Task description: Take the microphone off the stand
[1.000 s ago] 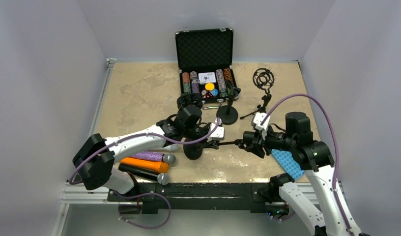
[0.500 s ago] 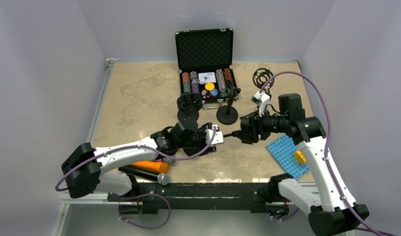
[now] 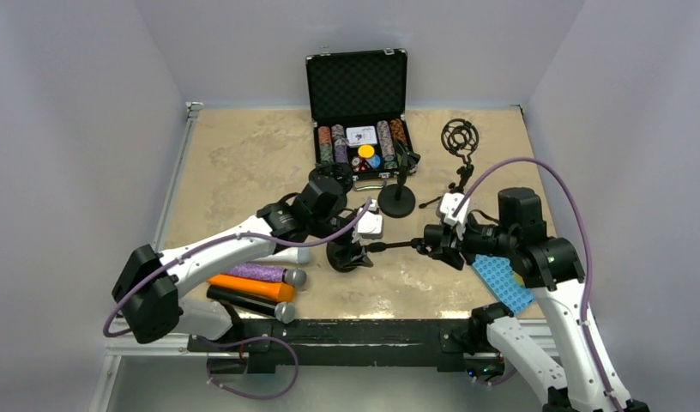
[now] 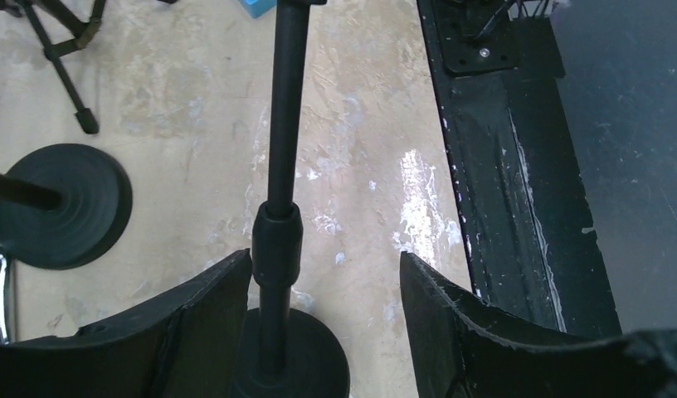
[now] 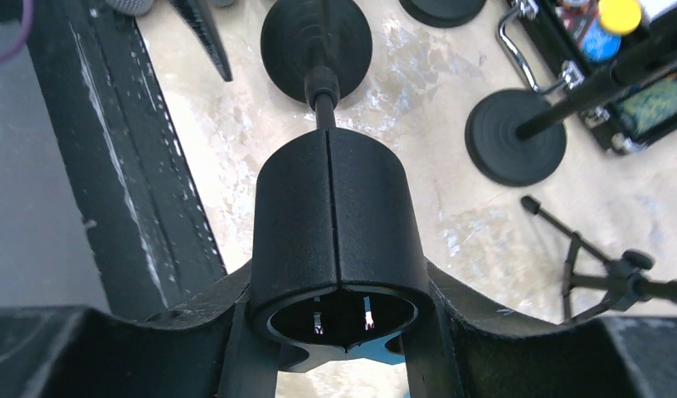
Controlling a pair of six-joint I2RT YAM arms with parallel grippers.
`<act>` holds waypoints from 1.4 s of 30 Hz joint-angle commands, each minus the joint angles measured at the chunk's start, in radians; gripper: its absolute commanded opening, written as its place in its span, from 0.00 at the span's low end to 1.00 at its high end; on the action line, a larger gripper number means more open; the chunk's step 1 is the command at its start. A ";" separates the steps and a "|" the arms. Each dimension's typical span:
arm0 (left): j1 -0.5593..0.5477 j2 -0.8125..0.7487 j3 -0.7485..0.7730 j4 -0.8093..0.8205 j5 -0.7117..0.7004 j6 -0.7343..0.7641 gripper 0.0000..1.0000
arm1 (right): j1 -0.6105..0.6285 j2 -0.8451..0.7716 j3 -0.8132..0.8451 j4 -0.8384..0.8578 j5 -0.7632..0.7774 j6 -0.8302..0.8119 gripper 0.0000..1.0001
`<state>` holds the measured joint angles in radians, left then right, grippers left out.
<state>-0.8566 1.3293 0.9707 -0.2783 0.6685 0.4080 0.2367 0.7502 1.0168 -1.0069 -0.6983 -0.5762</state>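
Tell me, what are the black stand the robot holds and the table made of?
The stand looks like matte black painted metal: thin straight pole, dull sheen. The tabletop may be tan mottled laminate or stone, glossy in patches.

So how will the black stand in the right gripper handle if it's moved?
Likely bottom-heavy: on this stand the round base is far wider than the thin pole. Gripped by the clip in the right gripper, the base end may sag or swing. On its side, that round base could roll.

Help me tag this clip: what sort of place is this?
Likely a robot-lab test cell: plain white walls box in a worn tan tabletop holding unrelated props: a poker chip case, microphones, microphone stands.
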 commanded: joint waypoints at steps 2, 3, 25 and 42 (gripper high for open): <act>0.004 0.091 0.058 0.044 0.101 0.063 0.69 | 0.018 -0.064 -0.014 0.003 -0.065 -0.283 0.00; 0.002 0.114 0.073 0.037 0.114 0.074 0.69 | 0.020 -0.070 -0.016 -0.006 -0.064 -0.305 0.00; -0.159 -0.026 -0.169 0.365 -0.485 -0.042 0.01 | 0.016 0.193 0.170 0.005 0.099 0.651 0.00; -0.057 0.020 0.019 0.110 0.029 -0.004 0.69 | 0.033 -0.041 -0.032 0.131 -0.079 -0.140 0.00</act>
<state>-0.9226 1.2991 0.9024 -0.1482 0.5591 0.3580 0.2619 0.7513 1.0027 -0.9466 -0.6689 -0.4706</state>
